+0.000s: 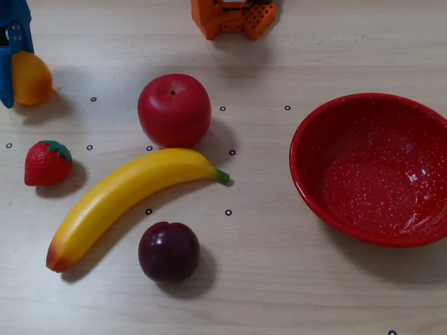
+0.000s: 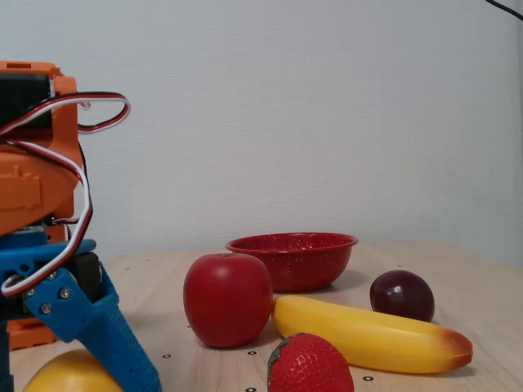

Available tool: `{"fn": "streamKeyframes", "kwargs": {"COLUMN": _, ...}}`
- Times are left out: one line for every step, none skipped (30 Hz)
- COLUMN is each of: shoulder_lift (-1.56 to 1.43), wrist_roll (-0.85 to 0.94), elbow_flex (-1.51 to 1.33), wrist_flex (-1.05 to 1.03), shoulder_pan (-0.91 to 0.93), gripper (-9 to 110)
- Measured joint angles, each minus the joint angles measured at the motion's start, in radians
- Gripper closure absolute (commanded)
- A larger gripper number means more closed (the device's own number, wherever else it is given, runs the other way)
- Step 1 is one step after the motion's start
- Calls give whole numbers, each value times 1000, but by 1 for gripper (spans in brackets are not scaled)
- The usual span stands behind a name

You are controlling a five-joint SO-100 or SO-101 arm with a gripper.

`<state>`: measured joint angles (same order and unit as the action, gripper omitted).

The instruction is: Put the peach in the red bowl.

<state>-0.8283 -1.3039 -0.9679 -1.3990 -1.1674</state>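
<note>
Blue hand (image 1: pixel 14 63) sits at the peach (image 1: pixel 31 78), a finger against its left side in the overhead view; whether it is clamped I cannot tell. Strawberry (image 2: pixel 309 363) lies nearest in the fixed view, then banana (image 2: pixel 372 333), apple (image 2: pixel 227 299) and plum (image 2: pixel 401 295). Farthest on the worktop (image 1: pixel 279 279) stands the red bowl (image 2: pixel 292 260).

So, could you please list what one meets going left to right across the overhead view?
Gripper at the peach → strawberry → banana → red bowl. The apple and the plum overlap the banana's span, so they are left out.
</note>
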Motion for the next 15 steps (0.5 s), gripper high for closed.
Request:
{"fn": "streamKeyframes", "kwargs": {"shoulder_lift": 0, "wrist_roll": 0, "elbow_flex": 0, "wrist_flex": 0, "shoulder_pan": 0, "gripper": 101}}
{"fn": "streamKeyframes", "kwargs": {"shoulder_lift": 0, "wrist_roll": 0, "elbow_flex": 3, "wrist_flex": 0, "shoulder_pan": 0, "gripper": 101}}
{"fn": "streamKeyframes", "kwargs": {"shoulder_lift": 0, "wrist_roll": 0, "elbow_flex": 9, "wrist_flex": -15, "shoulder_pan": 0, "gripper": 101}}
{"fn": "streamKeyframes", "kwargs": {"shoulder_lift": 0, "wrist_roll": 0, "elbow_flex": 20, "wrist_flex": -46, "shoulder_pan": 0, "gripper": 101}}
{"fn": "streamKeyframes", "kwargs": {"shoulder_lift": 0, "wrist_roll": 0, "elbow_flex": 28, "wrist_flex": -89, "shoulder_pan": 2, "gripper": 101}}
{"fn": "streamKeyframes", "kwargs": {"shoulder_lift": 2, "wrist_roll": 2, "elbow_flex": 40, "wrist_flex": -144, "shoulder_pan": 2, "gripper": 101}}
{"fn": "streamKeyframes", "kwargs": {"shoulder_lift": 2, "wrist_roll": 20, "elbow_flex": 51, "wrist_flex": -195, "shoulder_pan": 2, "gripper": 101}}
{"fn": "streamKeyframes", "kwargs": {"shoulder_lift": 2, "wrist_roll": 37, "elbow_flex": 60, "wrist_flex": -245, "shoulder_pan": 2, "gripper": 101}}
{"fn": "streamKeyframes", "kwargs": {"shoulder_lift": 0, "wrist_roll": 66, "elbow_flex": 84, "wrist_flex": -296, "shoulder_pan": 3, "gripper": 101}}
{"fn": "streamKeyframes", "kwargs": {"shoulder_lift": -5, "wrist_roll": 95, "elbow_flex": 109, "wrist_flex": -341, "shoulder_pan": 5, "gripper": 101}}
{"fn": "streamKeyframes", "kwargs": {"shoulder_lift": -32, "wrist_roll": 126, "elbow_flex": 126, "wrist_flex": -377, "shoulder_pan": 11, "gripper": 101}}
{"fn": "streamKeyframes", "kwargs": {"shoulder_lift": -77, "wrist_roll": 147, "elbow_flex": 133, "wrist_flex": -387, "shoulder_pan": 20, "gripper": 101}}
{"fn": "streamKeyframes", "kwargs": {"shoulder_lift": -129, "wrist_roll": 176, "elbow_flex": 137, "wrist_flex": -387, "shoulder_pan": 35, "gripper": 101}}
{"fn": "streamKeyframes", "kwargs": {"shoulder_lift": -175, "wrist_roll": 190, "elbow_flex": 160, "wrist_flex": -390, "shoulder_pan": 54, "gripper": 101}}
{"fn": "streamKeyframes", "kwargs": {"shoulder_lift": -219, "wrist_roll": 224, "elbow_flex": 195, "wrist_flex": -391, "shoulder_pan": 80, "gripper": 101}}
